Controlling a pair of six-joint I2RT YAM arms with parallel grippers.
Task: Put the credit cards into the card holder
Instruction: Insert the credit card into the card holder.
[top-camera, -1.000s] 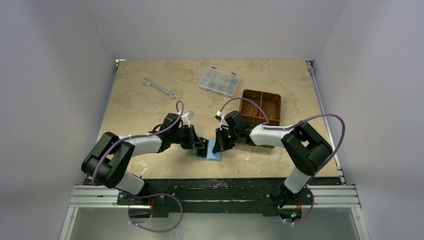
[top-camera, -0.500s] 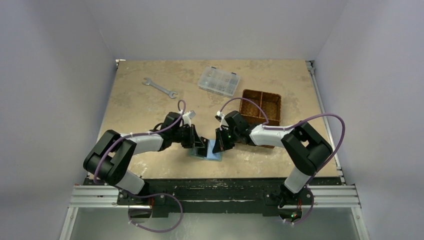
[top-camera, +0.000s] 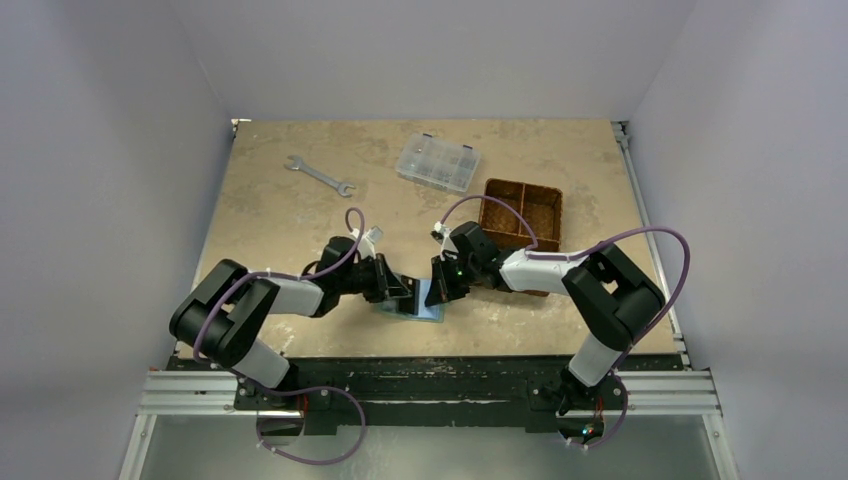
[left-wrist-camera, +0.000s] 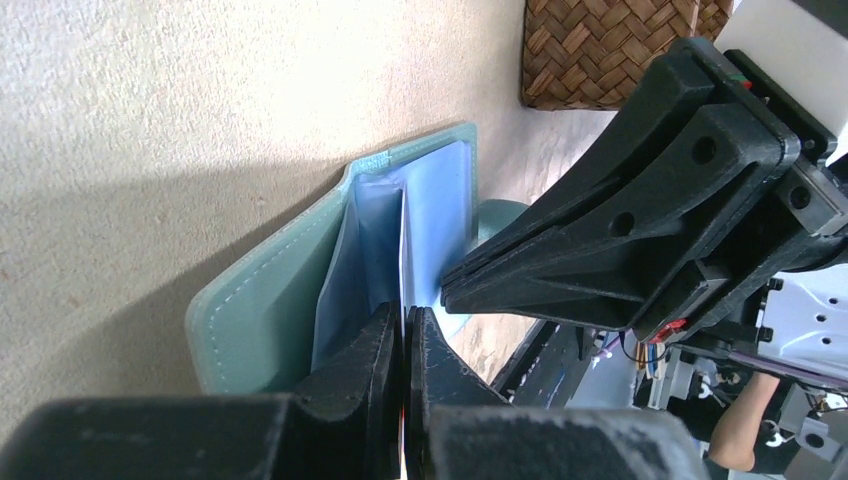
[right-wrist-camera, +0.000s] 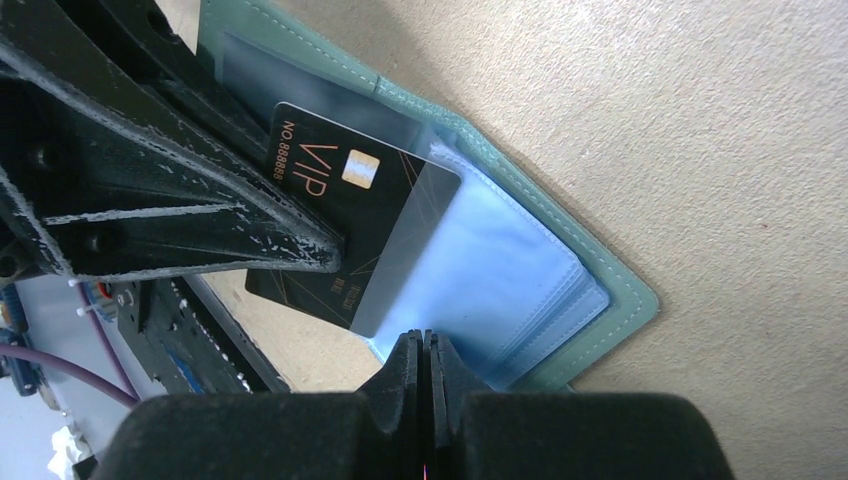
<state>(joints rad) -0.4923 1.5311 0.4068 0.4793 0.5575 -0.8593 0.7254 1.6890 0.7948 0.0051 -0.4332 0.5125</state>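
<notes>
The card holder (top-camera: 428, 308) lies open on the table near the front edge, sage-green cover (left-wrist-camera: 260, 300) outside, pale blue clear pockets (right-wrist-camera: 500, 270) inside. My left gripper (left-wrist-camera: 403, 312) is shut on a credit card (right-wrist-camera: 330, 230), black with gold "VIP" lettering and a chip. The card's far part sits inside a clear pocket, and the rest sticks out toward the left fingers (right-wrist-camera: 200, 220). In the left wrist view the card shows edge-on (left-wrist-camera: 403, 250). My right gripper (right-wrist-camera: 421, 338) is shut, pinching the edge of a pocket leaf. From above, both grippers (top-camera: 400, 292) (top-camera: 437, 292) meet over the wallet.
A brown woven divided basket (top-camera: 524, 215) stands right of the wallet, close behind the right arm. A clear plastic compartment box (top-camera: 438, 162) and a metal wrench (top-camera: 319, 174) lie further back. The table's front edge is just in front of the wallet.
The left arm's wrist has shifted slightly down and left. The wallet, the card and the right arm stay as they were.
</notes>
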